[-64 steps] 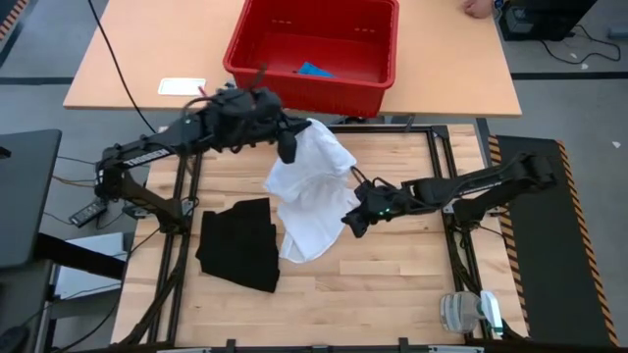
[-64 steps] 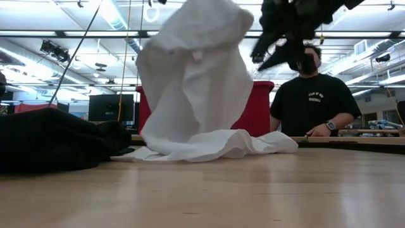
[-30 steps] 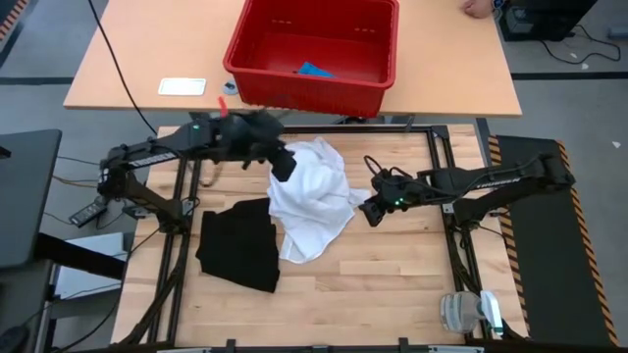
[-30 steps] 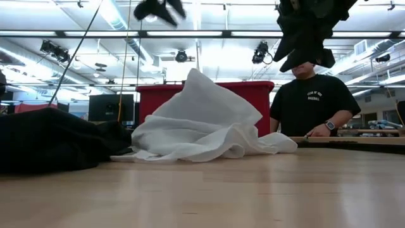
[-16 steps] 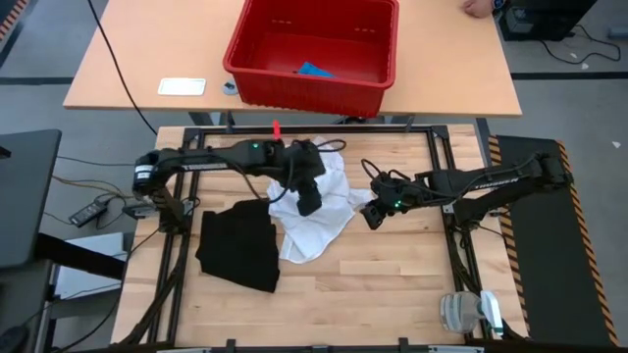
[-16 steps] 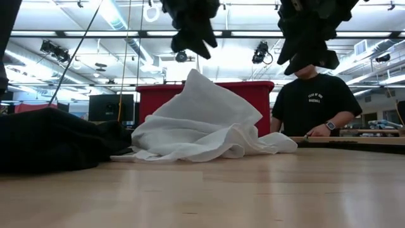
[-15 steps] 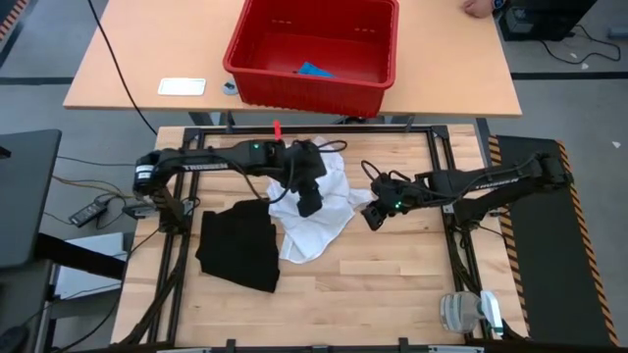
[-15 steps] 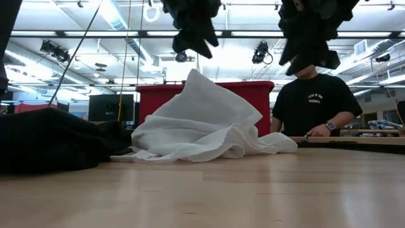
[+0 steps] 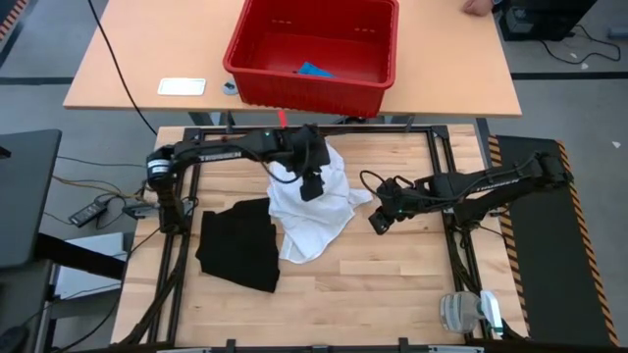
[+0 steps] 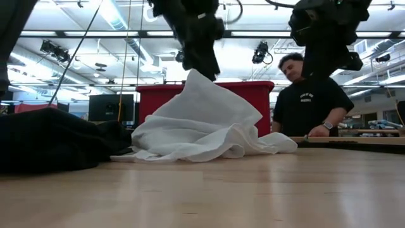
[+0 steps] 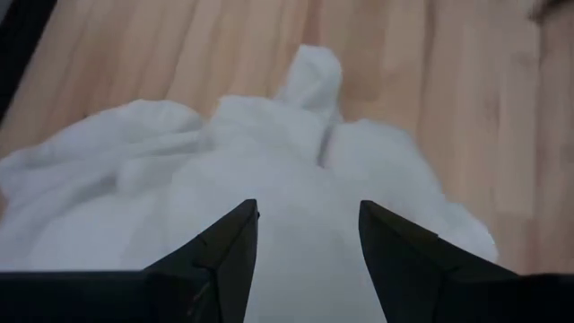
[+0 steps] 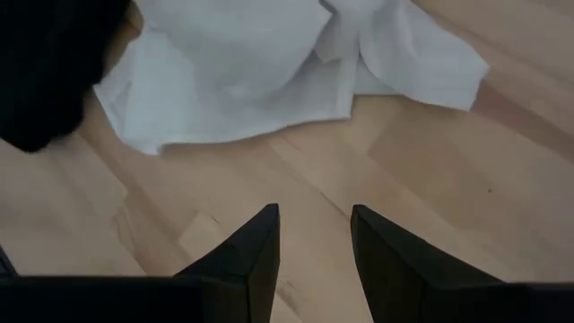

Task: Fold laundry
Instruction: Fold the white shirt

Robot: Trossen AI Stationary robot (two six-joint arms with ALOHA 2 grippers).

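Note:
The white T-shirt lies crumpled in a heap on the wooden table, with a peak sticking up. My left gripper hangs open close above that peak, pointing down at the cloth. My right gripper stands open over bare wood just right of the shirt's edge. The black garment lies bunched on the table to the shirt's left. The small blue piece lies inside the red basket.
The red basket stands on a second table beyond the far edge, next to a white card. A person in a black shirt sits behind that table. Bare wood lies near and right of the shirt.
My left gripper has let go of the white shirt it held up and come down over the heap's peak, rolling its wrist as it went. The white shirt has settled into a heap on the table, and the black garment has lain still. My right gripper has tipped slightly and moved to the right.

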